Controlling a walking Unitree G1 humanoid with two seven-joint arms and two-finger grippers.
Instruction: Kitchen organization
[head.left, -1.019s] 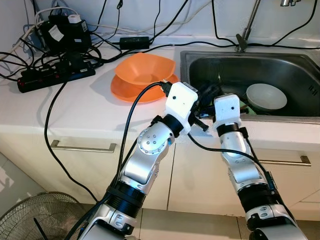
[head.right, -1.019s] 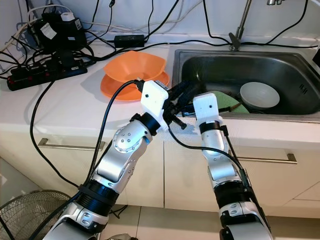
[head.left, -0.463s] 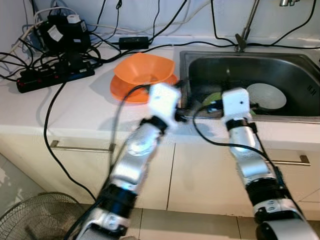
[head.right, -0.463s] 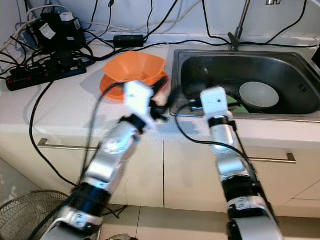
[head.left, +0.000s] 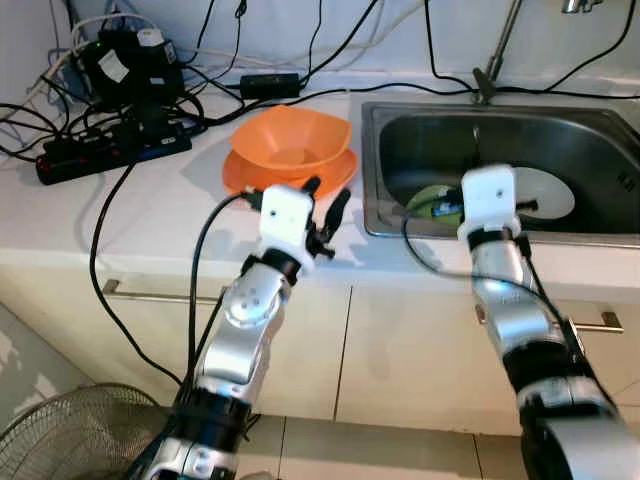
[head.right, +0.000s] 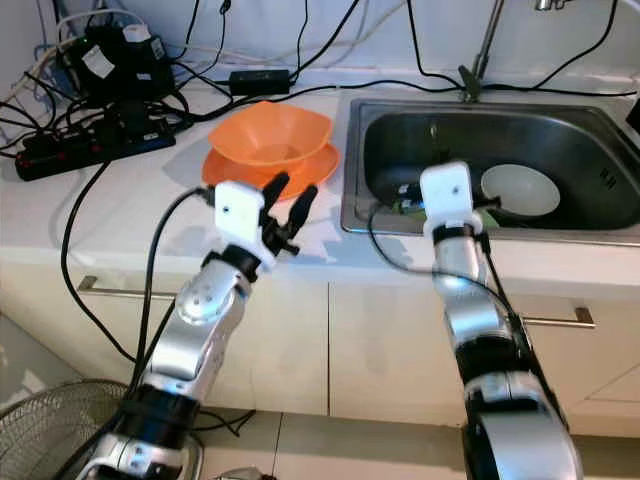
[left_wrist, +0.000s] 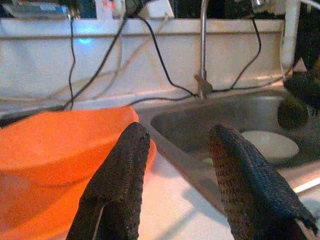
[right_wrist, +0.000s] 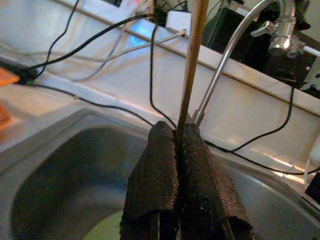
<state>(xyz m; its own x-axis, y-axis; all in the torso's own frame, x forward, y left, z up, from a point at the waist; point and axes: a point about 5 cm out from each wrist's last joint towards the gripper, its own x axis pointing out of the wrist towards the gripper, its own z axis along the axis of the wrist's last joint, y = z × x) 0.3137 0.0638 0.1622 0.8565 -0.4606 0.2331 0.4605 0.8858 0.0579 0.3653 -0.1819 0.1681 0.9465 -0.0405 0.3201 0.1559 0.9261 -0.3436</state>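
My right gripper (right_wrist: 179, 150) pinches a thin wooden stick (right_wrist: 190, 65) upright over the sink (right_wrist: 60, 165), faucet (right_wrist: 235, 55) beyond.

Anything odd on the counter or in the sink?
Yes. A power strip and a tangle of cables lie on the counter beside the sink, and cables run along the wall behind the faucet. The orange bowl on its plate and the white bowl look fine. The right claw pinches a thin stick.
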